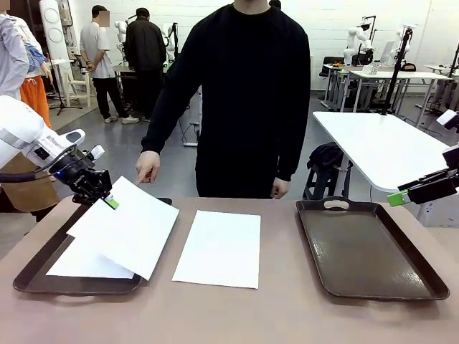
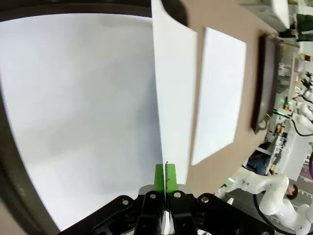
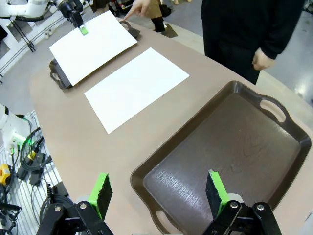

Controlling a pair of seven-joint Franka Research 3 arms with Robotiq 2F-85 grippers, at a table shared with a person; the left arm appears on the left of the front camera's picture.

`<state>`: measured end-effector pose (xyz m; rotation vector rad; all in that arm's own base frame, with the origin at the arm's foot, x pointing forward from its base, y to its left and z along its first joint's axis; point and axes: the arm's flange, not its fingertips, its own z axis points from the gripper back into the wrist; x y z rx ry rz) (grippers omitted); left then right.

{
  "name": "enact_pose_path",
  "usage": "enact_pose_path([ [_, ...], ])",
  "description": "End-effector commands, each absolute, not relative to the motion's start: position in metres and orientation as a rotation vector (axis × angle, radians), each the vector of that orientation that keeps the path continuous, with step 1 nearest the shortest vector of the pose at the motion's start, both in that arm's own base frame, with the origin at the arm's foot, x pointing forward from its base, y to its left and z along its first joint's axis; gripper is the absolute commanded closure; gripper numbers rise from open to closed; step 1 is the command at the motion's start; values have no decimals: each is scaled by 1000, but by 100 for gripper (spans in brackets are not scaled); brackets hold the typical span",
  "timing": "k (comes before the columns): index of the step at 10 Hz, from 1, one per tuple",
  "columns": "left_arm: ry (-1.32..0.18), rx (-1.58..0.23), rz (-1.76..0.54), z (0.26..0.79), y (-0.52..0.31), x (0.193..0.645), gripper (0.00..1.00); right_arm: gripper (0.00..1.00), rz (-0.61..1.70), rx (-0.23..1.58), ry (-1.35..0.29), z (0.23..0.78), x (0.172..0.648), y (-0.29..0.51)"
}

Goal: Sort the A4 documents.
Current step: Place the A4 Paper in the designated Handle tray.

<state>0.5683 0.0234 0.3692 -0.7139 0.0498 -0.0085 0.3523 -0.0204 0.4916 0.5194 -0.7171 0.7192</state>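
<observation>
Pads of the left gripper (image 1: 109,201) are pressing together on the far edge of one of the A4 documents, the lifted sheet (image 1: 129,226). In the left wrist view the paper is running edge-on out of the shut jaws, with nothing else caught between them.

That sheet is hanging at a slant over the left tray (image 1: 43,283), its near corner drooping past the tray's right rim toward the table (image 1: 215,315). Whether that corner is touching down, I cannot tell. Under it a second sheet (image 1: 82,264) is lying flat in the tray. A third sheet (image 1: 219,247) is lying on the bare table between the two trays.

The person's hand (image 1: 148,166) is pointing down just beyond the far edge of the left tray, close to the gripper.

Over at the near edge of the right tray (image 1: 369,247), which is holding no paper, the right gripper (image 3: 159,188) is hovering with its jaws spread wide and nothing in them.

To my eye the risk is sitting in that thin pinch. Paper this limp, gripped at one edge, is liable to slip free or crease. If the drooping corner is dragging, it could catch the rim or shove the sheet underneath askew. A swing toward the far edge could brush the pointing hand.
</observation>
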Motion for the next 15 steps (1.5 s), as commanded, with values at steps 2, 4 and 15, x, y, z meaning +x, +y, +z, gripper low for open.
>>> enact_pose_path([
  [2, 69, -603, 51, 366, 44, 586, 99, 0, 728, 542, -734, 490, 357, -20],
  [4, 83, -600, 41, 360, 44, 587, 99, 0, 728, 542, -734, 490, 357, -20],
  [15, 66, -389, 90, 357, 52, 577, 37, 0, 728, 542, -734, 490, 357, -20],
])
